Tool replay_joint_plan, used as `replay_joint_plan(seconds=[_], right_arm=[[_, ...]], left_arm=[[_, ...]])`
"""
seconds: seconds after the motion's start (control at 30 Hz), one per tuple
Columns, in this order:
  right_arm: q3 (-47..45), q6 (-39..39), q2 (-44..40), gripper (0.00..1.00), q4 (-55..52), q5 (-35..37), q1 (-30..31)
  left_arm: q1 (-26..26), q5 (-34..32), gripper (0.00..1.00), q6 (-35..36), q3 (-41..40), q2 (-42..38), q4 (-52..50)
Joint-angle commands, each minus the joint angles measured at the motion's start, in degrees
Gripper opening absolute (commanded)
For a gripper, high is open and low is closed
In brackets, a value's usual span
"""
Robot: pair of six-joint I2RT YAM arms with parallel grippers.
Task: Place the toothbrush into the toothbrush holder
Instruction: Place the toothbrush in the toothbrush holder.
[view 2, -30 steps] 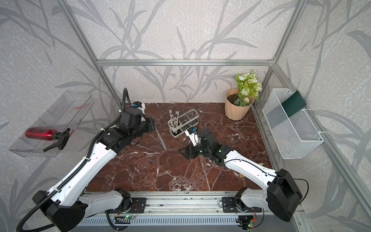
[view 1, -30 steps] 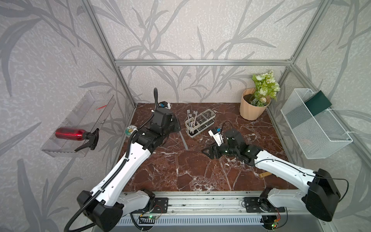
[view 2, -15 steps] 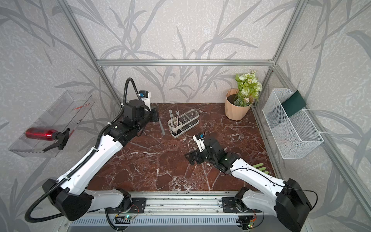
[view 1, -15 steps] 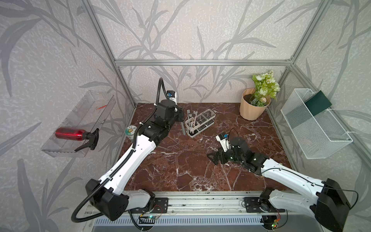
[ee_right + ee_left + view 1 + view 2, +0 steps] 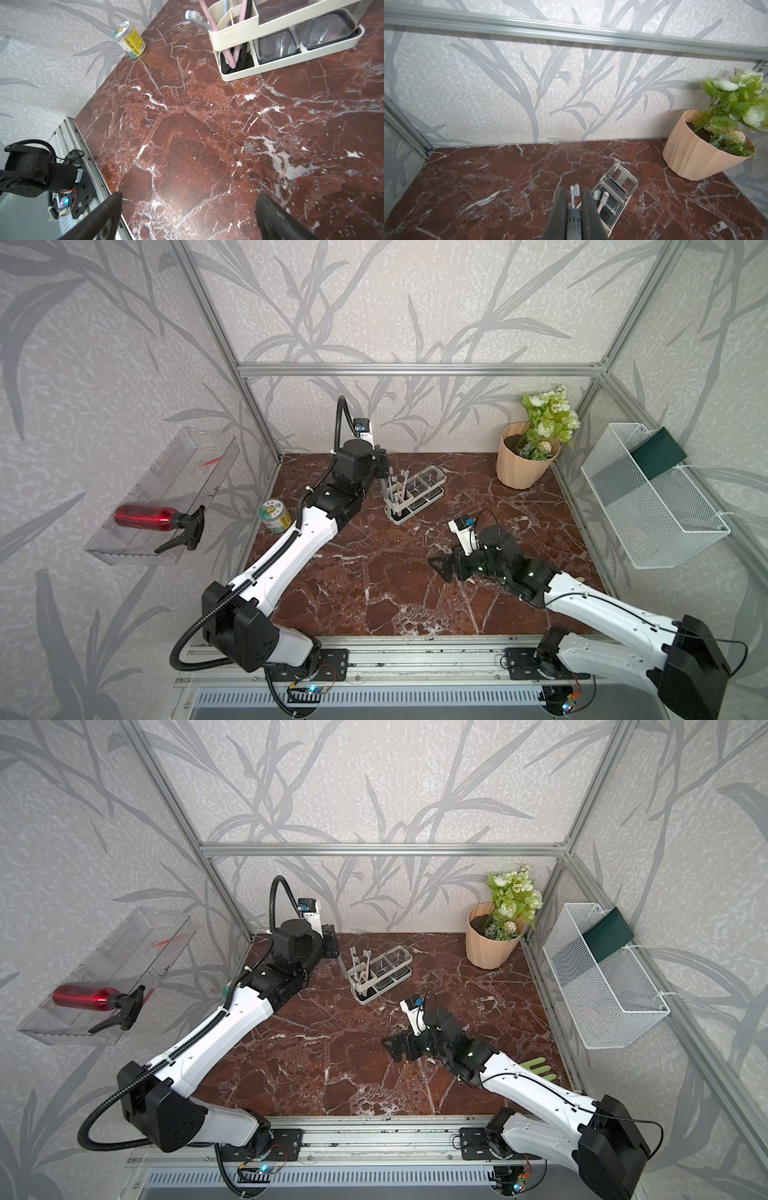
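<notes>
Marble, red-brown with white veins, makes the tabletop point(image 5: 374, 585), boxed in by leaf-patterned walls and aluminium rails. On the left wall a clear shelf point(image 5: 166, 481) carries a red spray bottle point(image 5: 141, 517). A yellow-labelled tin point(image 5: 275, 516) stands at the tabletop's left edge.

Next along, the left end effector point(image 5: 575, 193) is clamped on the grey toothbrush point(image 5: 573, 223). Its bristle head pokes past the fingertips, just outside the brush end of the toothbrush holder point(image 5: 415, 513), where pink and dark brushes point(image 5: 229, 60) already stand. Further right, the right end effector point(image 5: 189, 196) hangs over bare marble, jaws wide apart, holding nothing. Then comes a peach flower pot point(image 5: 521, 472) and, on the right wall, a white mesh basket point(image 5: 648, 510).

Only the left wrist view shows the grip itself. A top view shows a pale green fingered thing point(image 5: 540, 1071) beside the right forearm.

A second ago the left arm was lower and further from the holder. The right end effector sat closer to it, with its jaws narrower.
</notes>
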Motion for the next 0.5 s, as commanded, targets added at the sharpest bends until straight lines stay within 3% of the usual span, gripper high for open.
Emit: replay_joint_plan(seconds=[0.0,0.47], right_arm=[[-0.47,-1.01,0.55,0.99,2.34,0.42,1.15],[-0.81,-1.28,0.60,0.99,3.33,1.33,1.61]], left_arm=[[-0.17,-3.41,0.00,0.92,-1.81,1.13,8.17],[-0.19,-6.03,0.00,0.01,-4.88,7.80,17.40]])
